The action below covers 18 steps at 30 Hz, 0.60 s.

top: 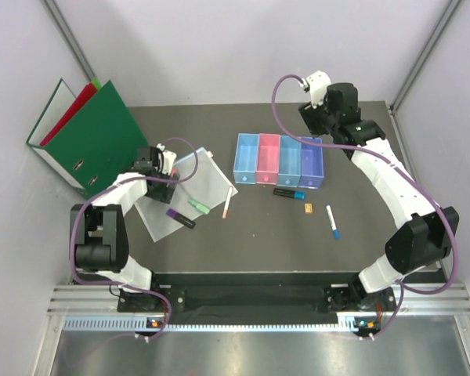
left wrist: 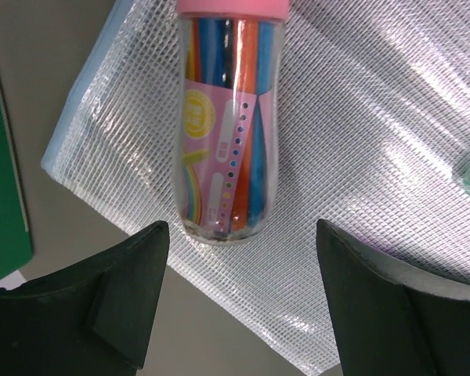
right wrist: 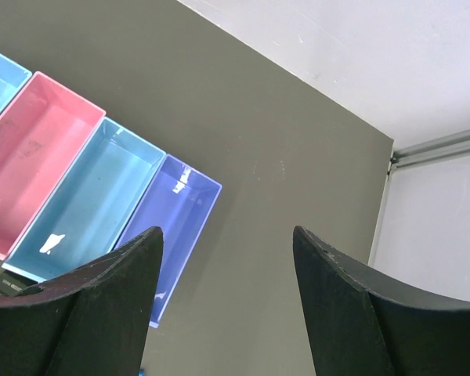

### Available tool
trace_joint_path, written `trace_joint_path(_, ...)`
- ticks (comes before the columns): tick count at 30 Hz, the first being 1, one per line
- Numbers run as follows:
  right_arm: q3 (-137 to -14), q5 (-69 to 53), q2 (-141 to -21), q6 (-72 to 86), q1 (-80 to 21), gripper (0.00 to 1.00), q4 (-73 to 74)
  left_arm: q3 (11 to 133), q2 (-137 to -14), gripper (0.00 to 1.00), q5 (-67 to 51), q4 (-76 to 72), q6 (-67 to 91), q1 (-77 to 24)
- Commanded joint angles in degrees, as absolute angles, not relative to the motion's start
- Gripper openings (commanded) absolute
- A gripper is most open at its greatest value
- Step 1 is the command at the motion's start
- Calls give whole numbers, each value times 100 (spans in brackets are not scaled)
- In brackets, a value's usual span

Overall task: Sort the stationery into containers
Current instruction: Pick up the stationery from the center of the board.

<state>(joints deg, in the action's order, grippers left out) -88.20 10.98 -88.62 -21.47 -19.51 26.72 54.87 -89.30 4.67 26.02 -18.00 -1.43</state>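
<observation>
Left gripper (left wrist: 241, 254) open, fingers either side of a pink-capped tube (left wrist: 227, 117) but not touching it; tube lies on the clear mesh sleeve (left wrist: 360, 157), coloured sticks visible inside. Right gripper (right wrist: 227, 239) open and empty, hovering past the purple end of the row of four bins (top: 279, 161). On the table in front of the bins: black marker (top: 288, 193), tan block (top: 308, 207), white pen (top: 331, 222); pink pen (top: 226, 202), green highlighter (top: 197, 205) and purple marker (top: 180, 217) by the sleeve's near edge.
</observation>
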Motion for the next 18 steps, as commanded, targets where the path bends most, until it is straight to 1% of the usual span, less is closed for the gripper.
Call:
trace_joint_path(1,-9123,1187,-8631,-2153,-2030,67,2733,5467,-8886,80,211,2136,-1775,-88)
trace_joint_path(9,-9123,1187,-8701,-2101,-2074,68,2795,5441,-9044,81,62,1943,-1889,-35)
trace_joint_path(13,-9114,1195,-8710,-2136,-2092,67,2795,5362,-9175,84,-26,1776,-1969,228)
trace_joint_path(18,-9176,1222,-8754,-2153,-2118,68,2848,5344,-9386,86,-219,1652,-2021,360)
